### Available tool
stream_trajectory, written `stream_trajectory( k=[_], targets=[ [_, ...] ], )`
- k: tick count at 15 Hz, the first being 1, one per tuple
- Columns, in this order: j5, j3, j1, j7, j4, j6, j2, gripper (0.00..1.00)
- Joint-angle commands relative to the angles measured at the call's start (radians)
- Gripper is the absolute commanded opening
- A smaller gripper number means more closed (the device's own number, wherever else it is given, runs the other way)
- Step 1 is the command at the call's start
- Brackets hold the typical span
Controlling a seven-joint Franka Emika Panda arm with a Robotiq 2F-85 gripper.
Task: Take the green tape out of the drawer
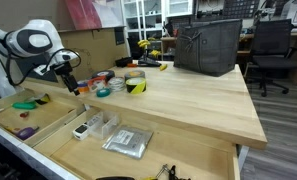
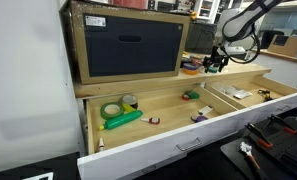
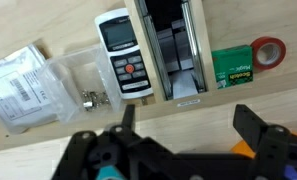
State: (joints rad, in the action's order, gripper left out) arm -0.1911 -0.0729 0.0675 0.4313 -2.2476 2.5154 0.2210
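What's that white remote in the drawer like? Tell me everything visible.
The remote is a slim white plastic bar with a grey screen at one end, an orange-red round button below and rows of small keys. It lies flat, face up, on the wooden drawer floor, beside a clear organizer.

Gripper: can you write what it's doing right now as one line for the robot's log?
phase: before grasp | gripper: open, empty, hovering | drawer: open | green tape: lying in drawer, untouched
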Motion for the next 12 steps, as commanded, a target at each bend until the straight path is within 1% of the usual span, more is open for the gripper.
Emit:
stream_trajectory(
  k=[1,2,5,9,12],
  targets=[
    [-0.056,0.014,0.032,-0.008,-0.045,0.065,-0.01,1.0],
    [-0.07,0.018,0.042,-0.007,-0.053,0.078,-0.01,1.0],
    [-0.067,0.04,0.06,-0.028,-0.083,0.103,-0.023,1.0],
    [0.008,0.093,0.056,-0.103,-0.117,0.071,-0.054,1.0],
    [0.049,0.115,0.057,-0.149,-0.136,0.066,-0.065,1.0]
  ],
)
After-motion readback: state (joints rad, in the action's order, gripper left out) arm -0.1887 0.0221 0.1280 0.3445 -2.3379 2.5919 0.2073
